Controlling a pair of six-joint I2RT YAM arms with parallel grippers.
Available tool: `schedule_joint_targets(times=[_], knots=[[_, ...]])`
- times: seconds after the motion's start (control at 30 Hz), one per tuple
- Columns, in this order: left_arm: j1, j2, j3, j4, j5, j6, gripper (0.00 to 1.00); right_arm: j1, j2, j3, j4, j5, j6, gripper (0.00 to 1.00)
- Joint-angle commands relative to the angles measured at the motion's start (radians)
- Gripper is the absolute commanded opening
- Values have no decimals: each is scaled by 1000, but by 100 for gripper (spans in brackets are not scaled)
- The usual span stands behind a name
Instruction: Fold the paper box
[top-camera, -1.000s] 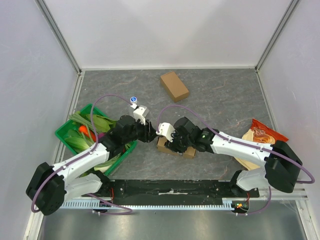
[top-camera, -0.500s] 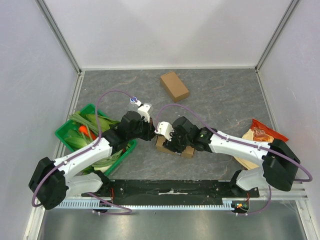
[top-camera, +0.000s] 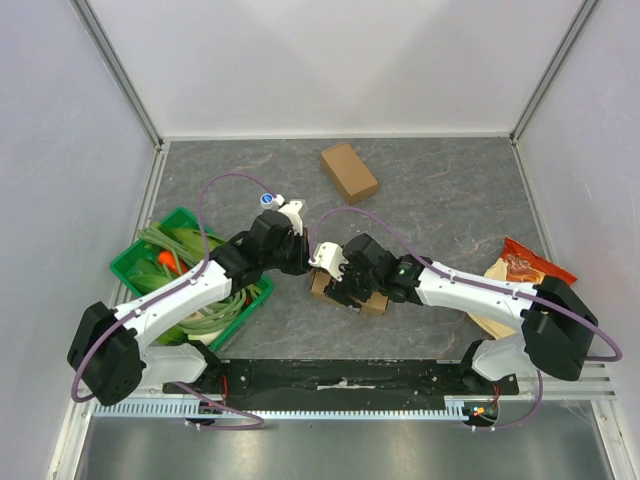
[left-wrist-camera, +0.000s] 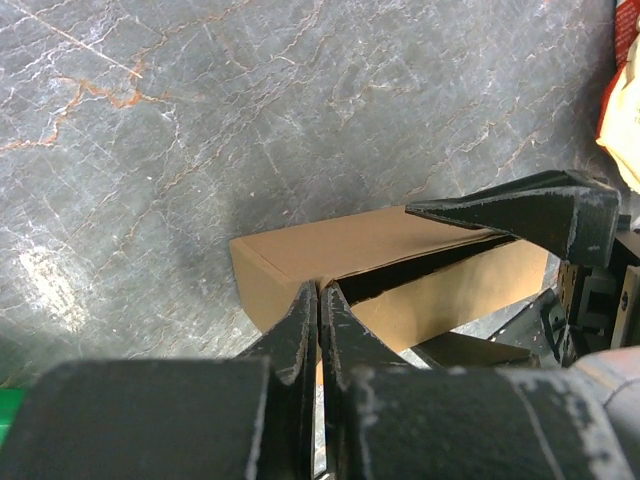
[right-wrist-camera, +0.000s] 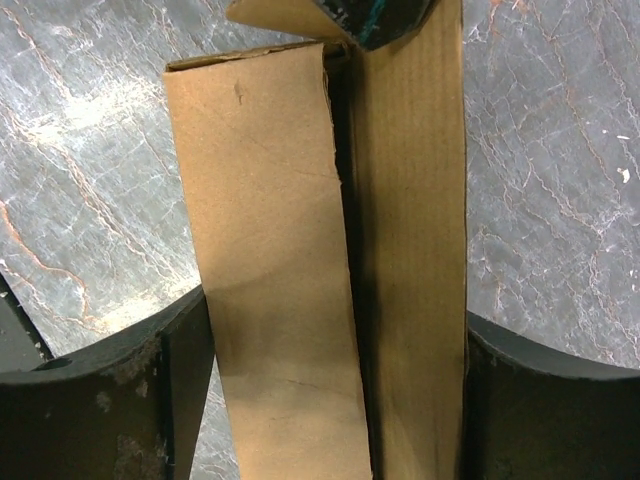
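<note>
- Clamping the paper box (left-wrist-camera: 330, 245), the right gripper (right-wrist-camera: 335, 330) stays near the worktop's near edge.
- The left gripper (left-wrist-camera: 319, 292), fingers together, has advanced against its open edge, so closing is probably underway.

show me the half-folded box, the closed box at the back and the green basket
half-folded box (right-wrist-camera: 270, 250): right wrist view, on its loose left flap
closed box (top-camera: 349, 172): top external view, middle of its top face
green basket (top-camera: 120, 262): top external view, on its rim at the left corner
</note>
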Motion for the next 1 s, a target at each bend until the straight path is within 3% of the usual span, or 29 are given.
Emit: schedule_joint_targets(times=[0.0, 0.4, 0.77, 0.97], knots=[[-8, 15, 93, -1, 107, -103, 2, -3, 59, -12, -13, 29, 22, 79], [10, 24, 146, -79, 104, -138, 2, -15, 66, -23, -27, 105, 54, 83], [10, -39, -24, 77, 97, -208, 2, -48, 95, 5, -54, 90, 102, 83], [9, -55, -68, 65, 48, -166, 2, -92, 95, 29, -76, 61, 129, 87]])
